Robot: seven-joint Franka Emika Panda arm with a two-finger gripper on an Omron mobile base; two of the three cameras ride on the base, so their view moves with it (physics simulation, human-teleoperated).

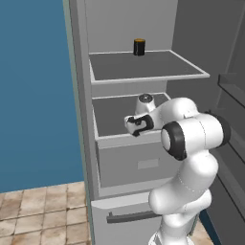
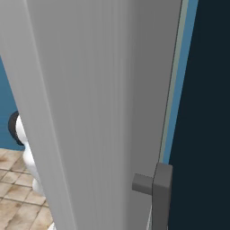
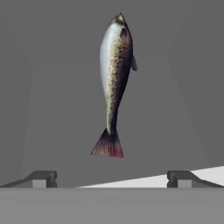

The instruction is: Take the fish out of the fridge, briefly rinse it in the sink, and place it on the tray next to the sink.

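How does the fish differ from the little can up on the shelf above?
The fish is long, slender and silvery with a speckled dark side and a reddish tail; the can is short, round and black with a yellow top. The fish lies flat on a lower grey shelf in front of the open gripper, while the can stands upright on the upper shelf. Both sit inside the open fridge.

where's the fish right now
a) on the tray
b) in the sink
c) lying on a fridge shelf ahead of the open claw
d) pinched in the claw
c: in the hand view the fish lies on the grey fridge shelf, ahead of the claw, whose fingertips stand wide apart and clear of it.
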